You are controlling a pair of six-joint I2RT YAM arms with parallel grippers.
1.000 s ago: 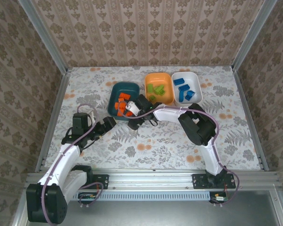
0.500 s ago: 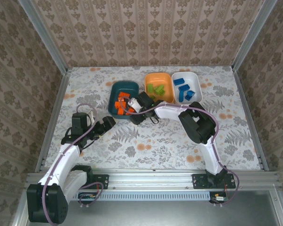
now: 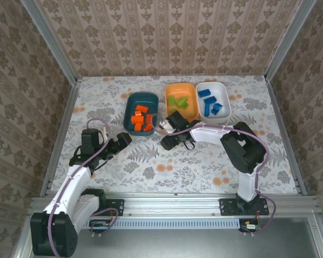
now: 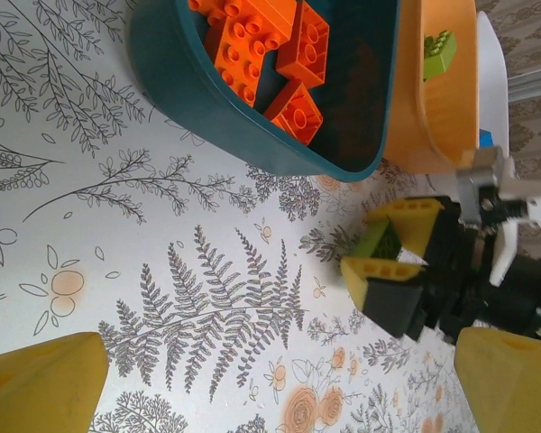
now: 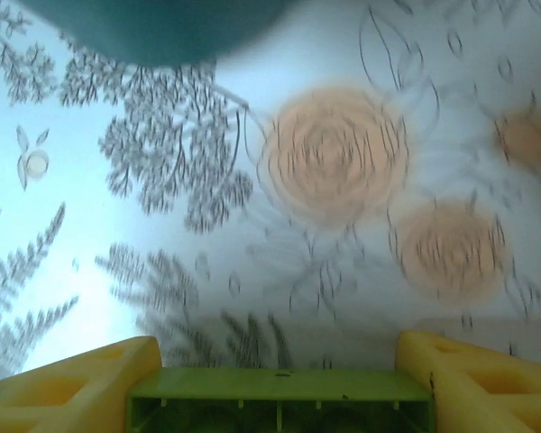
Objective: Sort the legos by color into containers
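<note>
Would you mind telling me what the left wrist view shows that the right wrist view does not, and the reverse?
The left wrist view adds the orange legos in the dark teal bin, the orange bin holding a loose green lego, and the left gripper, fingers wide apart. The right wrist view adds a close look at the held green lego touching both yellow fingers. Both share the right gripper shut on that lego, the teal bin's wall and the patterned table.
</note>
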